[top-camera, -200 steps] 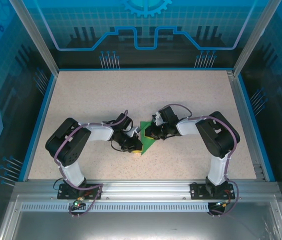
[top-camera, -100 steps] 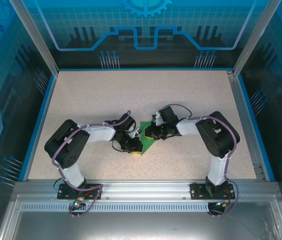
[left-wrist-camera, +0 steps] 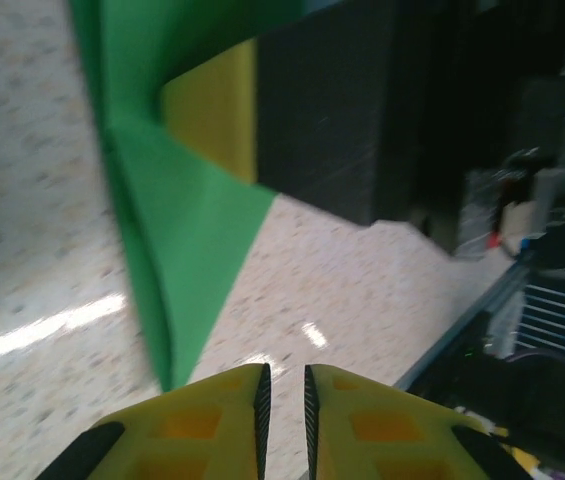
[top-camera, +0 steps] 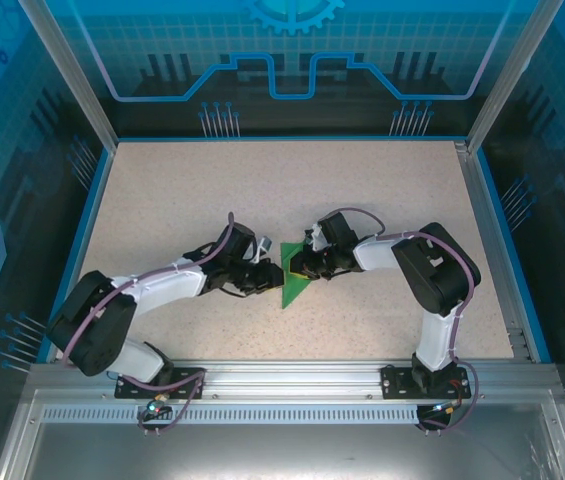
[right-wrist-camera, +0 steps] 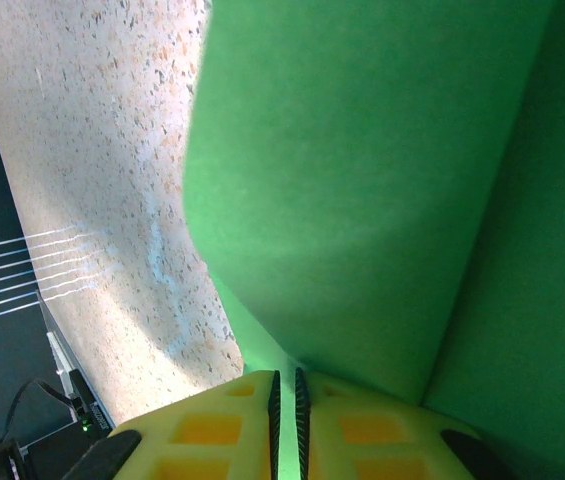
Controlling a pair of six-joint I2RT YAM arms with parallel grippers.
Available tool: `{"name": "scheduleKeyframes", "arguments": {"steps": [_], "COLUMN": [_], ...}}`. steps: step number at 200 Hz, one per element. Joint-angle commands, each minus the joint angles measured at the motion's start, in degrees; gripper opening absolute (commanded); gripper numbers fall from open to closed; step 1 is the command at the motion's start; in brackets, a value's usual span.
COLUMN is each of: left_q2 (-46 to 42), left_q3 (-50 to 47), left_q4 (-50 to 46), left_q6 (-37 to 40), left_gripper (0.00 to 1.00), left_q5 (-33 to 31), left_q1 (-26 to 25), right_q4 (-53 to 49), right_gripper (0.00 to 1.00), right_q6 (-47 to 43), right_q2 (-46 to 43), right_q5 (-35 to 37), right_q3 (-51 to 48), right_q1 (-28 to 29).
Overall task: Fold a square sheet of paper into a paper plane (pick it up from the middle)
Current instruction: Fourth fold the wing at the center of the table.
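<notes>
Two grippers meet at the middle of the table (top-camera: 382, 200), with the task's thing between them.

On the left, the left gripper (top-camera: 262, 279) is raised, just beside the paper's left edge. Its yellow fingertips (left-wrist-camera: 192, 425) are drawn to a narrow slit with nothing between them, and the paper's point ends just ahead of them. If this arm lowers and pushes forward with the fingers so close together, it would likely butt the thin edge rather than slip over it. That could crumple the point or slide the whole piece sideways.

In the centre, the square sheet of paper (top-camera: 293, 288) lies folded into a pointed wedge, its tip toward the arms' bases. The left wrist view shows its layers lifting a little along the near edge, so the creases look soft. A nudge there could open a fold and spoil the symmetry the plane needs.

On the right, the right gripper (top-camera: 302, 266) is pinched narrow on the upper part of the sheet, with a sliver of green in the slit between its fingers and a loose flap curling over them. A pull from either arm while this grip holds could tear the paper. With the two grippers so near each other, a small misjudged move could also knock them together.
</notes>
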Motion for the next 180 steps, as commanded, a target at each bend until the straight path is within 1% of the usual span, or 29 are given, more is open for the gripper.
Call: {"name": "scheduleKeyframes", "arguments": {"steps": [1, 22, 47, 62, 119, 149, 161, 180], "left_q2": [3.93, 7.51, 11.38, 13.20, 16.21, 17.12, 17.46, 16.90], "left_q3": [-0.14, 0.33, 0.23, 0.41, -0.39, -0.86, -0.55, -0.47], "left_q4": [8.74, 9.97, 12.84, 12.62, 2.85, 2.02, 0.82, -2.32], "left_q6": [-5.09, -5.48, -6.19, -6.23, -1.74, 0.32, 1.24, 3.03], "left_gripper": [0.20, 0.20, 0.21, 0.22, 0.21, 0.21, 0.20, 0.20], "left_q5": [4.12, 4.72, 6.94, 7.09, 4.48, 6.58, 7.57, 7.45], "left_q1": [0.27, 0.24, 0.04, -0.20, -0.84, -2.19, -2.66, -3.41], "right_q4": [-5.59, -5.76, -5.86, -5.94, -6.06, -6.10, -6.14, -6.26], "right_gripper": [0.16, 0.16, 0.16, 0.16, 0.16, 0.16, 0.17, 0.17], "right_q6": [-1.35, -1.45, -1.47, -1.55, -1.48, -1.55, -1.48, -1.51], "right_q2": [4.74, 4.72, 4.81, 4.90, 5.35, 5.51, 5.68, 5.77], "right_q5": [6.61, 6.75, 6.51, 6.51, 6.53, 6.83, 6.84, 7.15], "right_q3": [-2.33, -2.31, -2.26, -2.13, -1.95, -2.22, -2.25, -2.38], "right_q1": [-0.24, -0.27, -0.27, -0.24, -0.31, -0.24, -0.24, -0.24]}}
